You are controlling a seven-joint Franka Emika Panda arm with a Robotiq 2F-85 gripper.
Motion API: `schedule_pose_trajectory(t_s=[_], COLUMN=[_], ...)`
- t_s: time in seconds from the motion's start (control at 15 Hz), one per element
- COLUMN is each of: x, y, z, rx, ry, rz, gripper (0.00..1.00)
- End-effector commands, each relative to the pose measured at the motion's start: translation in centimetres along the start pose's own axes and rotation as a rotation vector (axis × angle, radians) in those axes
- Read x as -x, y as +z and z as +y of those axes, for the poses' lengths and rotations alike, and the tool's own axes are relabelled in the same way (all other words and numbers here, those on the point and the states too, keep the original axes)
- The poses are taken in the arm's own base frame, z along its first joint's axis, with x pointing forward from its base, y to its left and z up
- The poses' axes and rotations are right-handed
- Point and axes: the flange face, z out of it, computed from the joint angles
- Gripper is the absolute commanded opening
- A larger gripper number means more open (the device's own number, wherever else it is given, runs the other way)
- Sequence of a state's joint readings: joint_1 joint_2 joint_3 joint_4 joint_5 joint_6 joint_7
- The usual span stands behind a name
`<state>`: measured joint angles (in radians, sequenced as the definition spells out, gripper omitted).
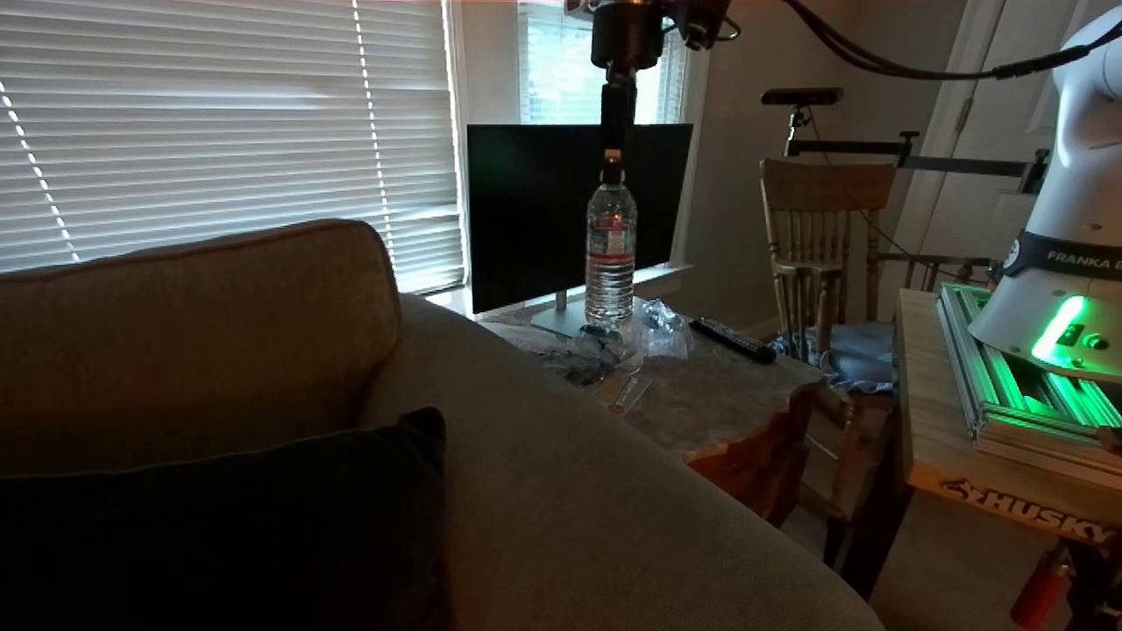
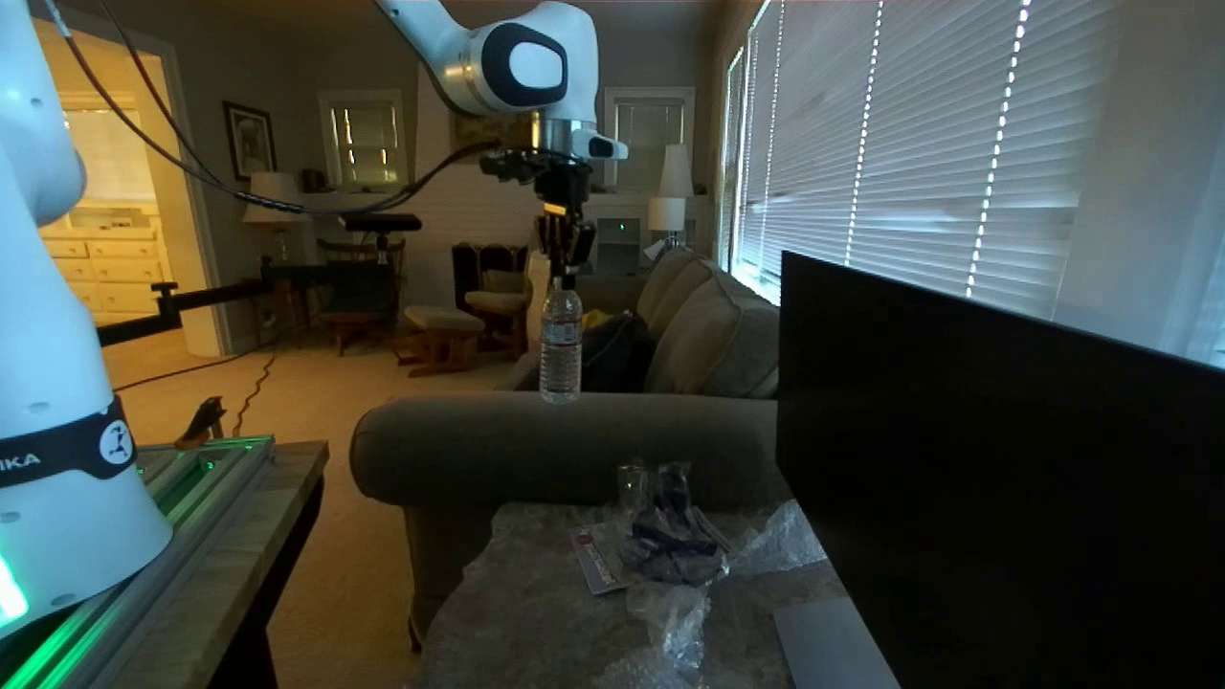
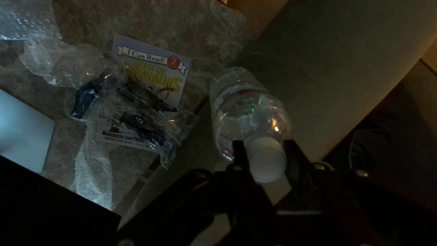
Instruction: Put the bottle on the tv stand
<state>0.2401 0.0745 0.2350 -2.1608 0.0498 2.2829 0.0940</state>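
Observation:
My gripper (image 1: 614, 158) is shut on the white cap of the clear water bottle (image 1: 611, 254), which hangs upright. In an exterior view the gripper (image 2: 565, 263) and the bottle (image 2: 561, 349) show above the sofa arm. In the wrist view the fingertips (image 3: 264, 145) sit on both sides of the cap, and the bottle (image 3: 251, 118) extends below over the sofa arm near the stand's edge. The tv stand (image 1: 736, 394) has a mottled stone-like top; it also shows in an exterior view (image 2: 507, 603) and the wrist view (image 3: 201, 30). The bottle is apart from its top.
The black TV (image 2: 957, 459) stands on the tv stand. Crumpled clear plastic (image 2: 670, 612), a wrapped dark item (image 2: 670, 550) and a book (image 3: 153, 58) lie there, with a remote (image 1: 734, 339). The sofa arm (image 2: 574, 440) borders the stand. A wooden chair (image 1: 824, 210) is behind.

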Motion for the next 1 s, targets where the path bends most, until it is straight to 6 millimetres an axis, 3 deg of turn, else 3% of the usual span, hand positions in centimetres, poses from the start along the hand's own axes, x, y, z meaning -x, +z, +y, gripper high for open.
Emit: schedule_pose_trajectory(t_s=[0.0, 0.4, 0.93], x=[1.0, 2.3, 5.4], y=[-0.8, 0.2, 2.0], z=[3.0, 7.4, 10.7], rx=[-0.050, -0.021, 0.007], ry=[0.051, 0.152, 0.355], rz=[0.033, 0.068, 0.109], gripper=[0.08, 0.08, 0.08])
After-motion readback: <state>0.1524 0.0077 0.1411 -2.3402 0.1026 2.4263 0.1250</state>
